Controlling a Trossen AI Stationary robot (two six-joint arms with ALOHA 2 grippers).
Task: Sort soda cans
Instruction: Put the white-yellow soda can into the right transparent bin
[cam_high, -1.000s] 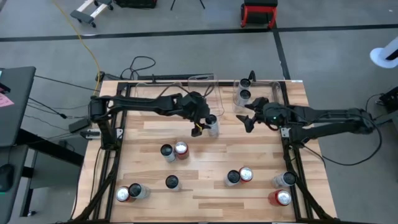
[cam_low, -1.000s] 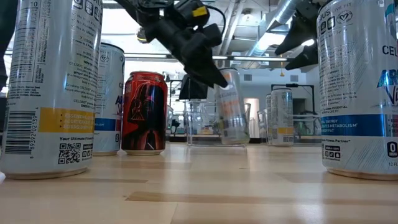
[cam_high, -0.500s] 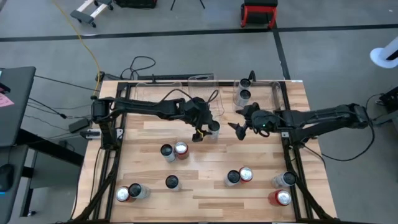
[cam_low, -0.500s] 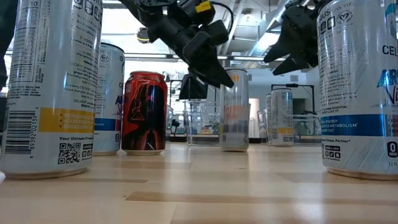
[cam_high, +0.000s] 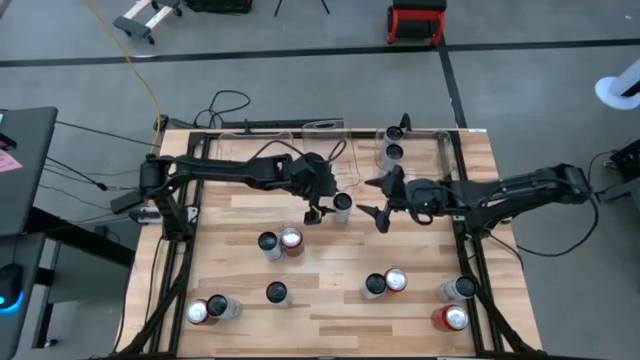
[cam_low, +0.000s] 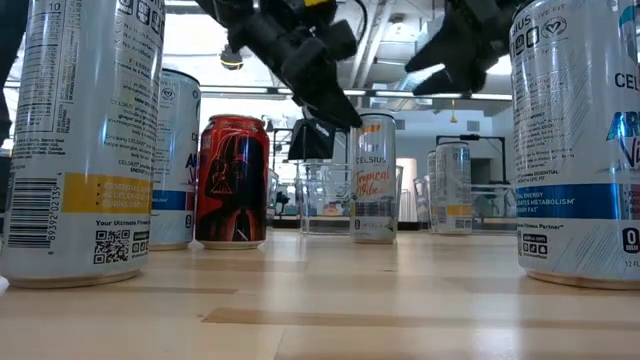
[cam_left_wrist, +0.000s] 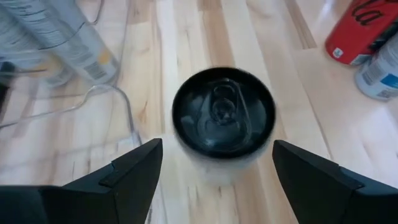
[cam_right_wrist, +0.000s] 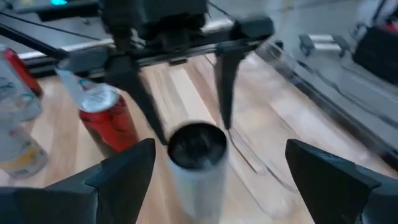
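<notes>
A silver-grey soda can with a dark top (cam_high: 342, 204) stands upright on its base in the middle of the table's far half; it is also plain in the low view (cam_low: 375, 178). My left gripper (cam_high: 324, 198) is open just left of and above it. In the left wrist view its fingers flank the can's top (cam_left_wrist: 224, 115) without touching. My right gripper (cam_high: 379, 203) is open, level, right of the can and pointing at it; its wrist view shows the can (cam_right_wrist: 198, 152) between the fingers, farther off.
Three clear bins (cam_high: 322, 135) (cam_high: 420, 148) sit at the far edge; the right one holds two cans (cam_high: 393, 152). Red and silver cans stand in pairs (cam_high: 280, 242) (cam_high: 385, 283) (cam_high: 209, 309) (cam_high: 455, 303), plus a single one (cam_high: 276, 292), over the near half.
My left gripper stood the tilted can upright on the table, let go of it and stayed close to it. My right gripper moved from the right toward the can, coming closer to it.
</notes>
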